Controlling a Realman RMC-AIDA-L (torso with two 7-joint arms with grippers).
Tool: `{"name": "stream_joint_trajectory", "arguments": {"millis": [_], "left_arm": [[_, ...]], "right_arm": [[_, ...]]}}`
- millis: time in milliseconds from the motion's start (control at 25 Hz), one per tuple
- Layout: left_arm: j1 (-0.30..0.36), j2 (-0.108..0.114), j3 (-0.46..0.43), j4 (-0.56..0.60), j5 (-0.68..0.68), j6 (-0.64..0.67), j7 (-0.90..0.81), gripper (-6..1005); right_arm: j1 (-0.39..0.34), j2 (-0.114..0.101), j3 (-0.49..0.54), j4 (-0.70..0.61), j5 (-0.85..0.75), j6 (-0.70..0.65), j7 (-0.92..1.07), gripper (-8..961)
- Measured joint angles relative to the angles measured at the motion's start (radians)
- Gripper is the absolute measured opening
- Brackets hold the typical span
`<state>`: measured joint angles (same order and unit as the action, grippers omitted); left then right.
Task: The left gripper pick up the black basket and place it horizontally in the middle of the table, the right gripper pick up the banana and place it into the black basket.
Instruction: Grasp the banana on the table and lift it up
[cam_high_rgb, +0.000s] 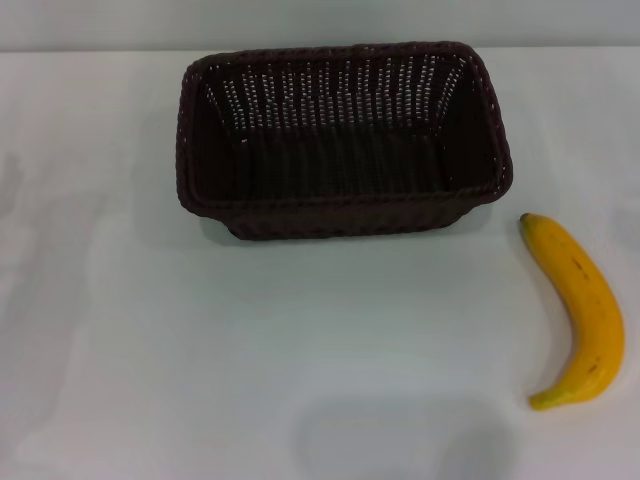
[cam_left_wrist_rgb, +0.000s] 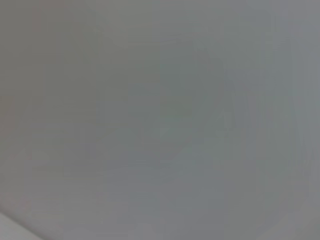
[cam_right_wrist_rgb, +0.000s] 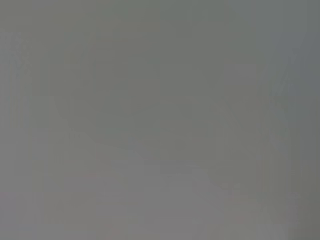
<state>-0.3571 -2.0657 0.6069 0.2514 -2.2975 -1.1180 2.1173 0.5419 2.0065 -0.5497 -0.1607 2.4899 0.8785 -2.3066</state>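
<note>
The black basket (cam_high_rgb: 345, 195) stands upright and empty on the white table (cam_high_rgb: 200, 350), in the far middle of the head view, its long side across the view. The banana (cam_high_rgb: 582, 305) lies on the table to the right of the basket and nearer to me, curved, apart from the basket. Neither the left gripper nor the right gripper shows in any view. Both wrist views show only a plain grey surface.
The table's far edge (cam_high_rgb: 100, 50) runs just behind the basket. A faint shadow (cam_high_rgb: 400, 440) lies on the table at the near middle.
</note>
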Motion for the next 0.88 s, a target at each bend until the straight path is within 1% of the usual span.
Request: {"name": "stream_joint_trajectory", "arguments": {"millis": [40,120,160,240,280,320,360,440,480,560,600,640,680,760,840,880], "left_arm": [[0.0,-0.001,0.001,0.0,0.0,0.002,0.026,782],[0.003,-0.006,0.003,-0.005,0.001,0.005,0.089,782],[0.005,-0.009,0.003,-0.01,0.001,0.006,0.12,783],[0.008,-0.01,0.003,-0.024,-0.002,0.012,0.149,783],[0.009,-0.01,-0.001,-0.03,-0.004,0.019,0.156,783],[0.008,-0.01,-0.007,-0.034,-0.009,0.032,0.161,784],[0.005,-0.01,-0.015,-0.038,-0.018,0.058,0.169,784],[-0.001,-0.011,-0.024,-0.049,-0.03,0.096,0.179,785],[-0.006,-0.011,-0.025,-0.056,-0.033,0.107,0.184,785],[-0.016,-0.01,-0.023,-0.069,-0.034,0.122,0.191,787],[-0.022,-0.01,-0.023,-0.072,-0.034,0.131,0.192,788],[-0.027,-0.01,-0.022,-0.074,-0.034,0.137,0.194,789],[-0.03,-0.011,-0.021,-0.076,-0.034,0.142,0.2,789],[-0.033,-0.012,-0.023,-0.079,-0.04,0.143,0.22,791],[-0.036,-0.013,-0.026,-0.089,-0.055,0.144,0.254,793],[-0.038,-0.014,-0.026,-0.095,-0.06,0.143,0.272,794]], "right_arm": [[-0.012,-0.001,-0.033,-0.022,-0.001,-0.007,0.024,878],[-0.048,-0.008,-0.144,-0.099,-0.014,-0.036,0.089,878],[-0.066,-0.017,-0.199,-0.14,-0.027,-0.053,0.137,878],[-0.102,-0.047,-0.322,-0.236,-0.095,-0.088,0.278,878],[-0.112,-0.063,-0.361,-0.272,-0.134,-0.096,0.342,878],[-0.126,-0.089,-0.415,-0.333,-0.217,-0.102,0.448,878],[-0.133,-0.109,-0.447,-0.377,-0.29,-0.099,0.528,878],[-0.139,-0.14,-0.476,-0.448,-0.433,-0.077,0.662,878],[-0.141,-0.152,-0.485,-0.489,-0.515,-0.054,0.738,878],[-0.151,-0.167,-0.487,-0.574,-0.678,0.003,0.879,878],[-0.165,-0.172,-0.483,-0.676,-0.843,0.051,1.016,878],[-0.165,-0.172,-0.483,-0.676,-0.843,0.051,1.016,878],[-0.172,-0.171,-0.481,-0.747,-0.949,0.072,1.101,877],[-0.185,-0.157,-0.475,-0.878,-1.146,0.107,1.239,877],[-0.192,-0.129,-0.46,-1.016,-1.327,0.176,1.364,876],[-0.194,-0.107,-0.447,-1.088,-1.401,0.221,1.408,875]]}}
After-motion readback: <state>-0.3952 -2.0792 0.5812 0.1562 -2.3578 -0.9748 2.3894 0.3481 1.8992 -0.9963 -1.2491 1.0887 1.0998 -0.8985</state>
